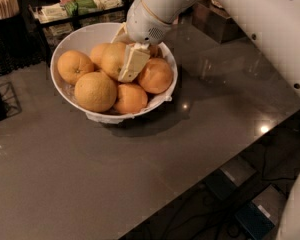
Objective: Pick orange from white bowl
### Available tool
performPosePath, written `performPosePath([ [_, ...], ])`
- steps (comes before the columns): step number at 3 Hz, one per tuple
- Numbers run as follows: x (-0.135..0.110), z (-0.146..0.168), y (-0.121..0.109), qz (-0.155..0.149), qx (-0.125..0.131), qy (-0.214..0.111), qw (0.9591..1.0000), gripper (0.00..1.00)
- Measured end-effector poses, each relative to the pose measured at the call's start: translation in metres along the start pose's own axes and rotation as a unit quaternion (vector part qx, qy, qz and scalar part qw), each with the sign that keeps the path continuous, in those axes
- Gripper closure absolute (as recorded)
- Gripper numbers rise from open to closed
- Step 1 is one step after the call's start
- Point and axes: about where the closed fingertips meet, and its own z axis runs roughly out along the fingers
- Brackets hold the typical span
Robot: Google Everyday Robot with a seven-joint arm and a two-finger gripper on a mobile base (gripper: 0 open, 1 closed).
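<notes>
Jaws low in white bowl (85,36) — amid oranges (95,91), seemingly against one.

White bowl (162,98): wide, round, glossy, sloping sides; upright on the grey table (140,174), toward its rear left. It holds a heap of oranges (95,91), about seven, with dimpled rinds, packed touching one another. The largest lies front left and two are partly hidden at the back. Gripper (128,59): down inside the bowl, on the top centre orange (112,59).
</notes>
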Motion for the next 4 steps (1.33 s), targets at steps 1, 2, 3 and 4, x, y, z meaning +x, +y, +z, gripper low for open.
performPosePath([
  [1,-0.052,-0.026,0.000,-0.051,0.017,-0.036,0.9979,1.00],
  [2,-0.097,-0.052,0.011,-0.092,0.036,-0.060,0.9933,1.00],
  [3,-0.116,-0.067,0.032,-0.109,0.043,-0.080,0.9899,1.00],
  [4,-0.116,-0.067,0.034,-0.109,0.042,-0.080,0.9899,1.00],
])
